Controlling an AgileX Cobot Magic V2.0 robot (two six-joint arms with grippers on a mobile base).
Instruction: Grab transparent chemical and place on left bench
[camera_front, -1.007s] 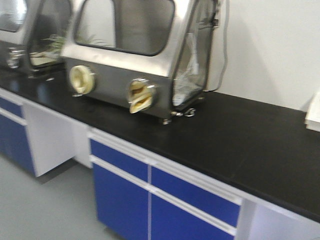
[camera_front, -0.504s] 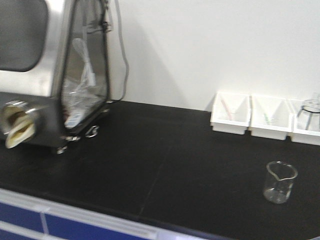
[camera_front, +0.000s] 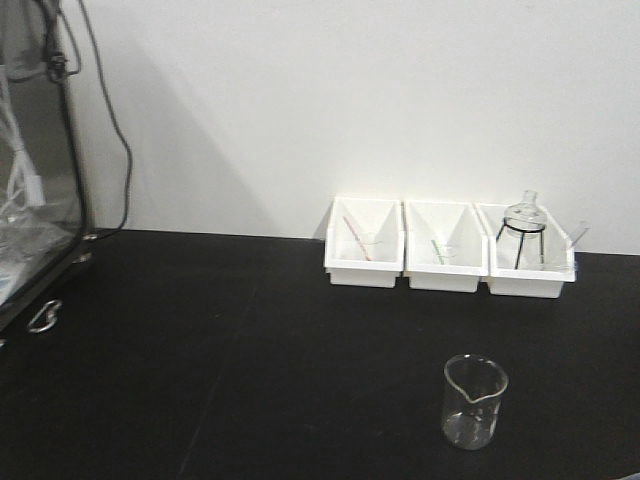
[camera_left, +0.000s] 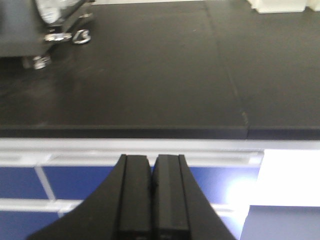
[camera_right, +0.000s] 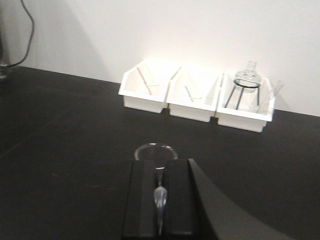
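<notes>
Leftward across the front view went everything since half a second before: the glove box (camera_front: 35, 200) had slid almost off the left edge, and the bins and the beaker had come toward the middle.

From where I stood, the black bench (camera_front: 200, 350) filled the lower half of the scene, running back to a plain white wall (camera_front: 350, 100). The left wrist view showed its white front edge and blue drawer fronts (camera_left: 75, 185) below. A dark cable (camera_front: 118, 150) hung down the wall beside the glove box.

Three white bins (camera_front: 446, 280) sat side by side against the wall, touching one another. The left end effector (camera_left: 151, 160) hung just off the bench's front edge, clenched with its pads pressed flat together and nothing between them. The right end effector (camera_right: 159, 167) was also clenched, only a thin bright sliver showing between its pads.

A stoppered glass flask (camera_front: 524, 215) stood on a black wire tripod in the rightmost bin. The transparent beaker (camera_front: 474, 402) stood upright and free on the bench, well in front of the bins, and in the right wrist view its rim showed just beyond the fingertips. A pink rod (camera_front: 352, 238) leaned in the left bin and a green rod (camera_front: 437, 247) in the middle one.
</notes>
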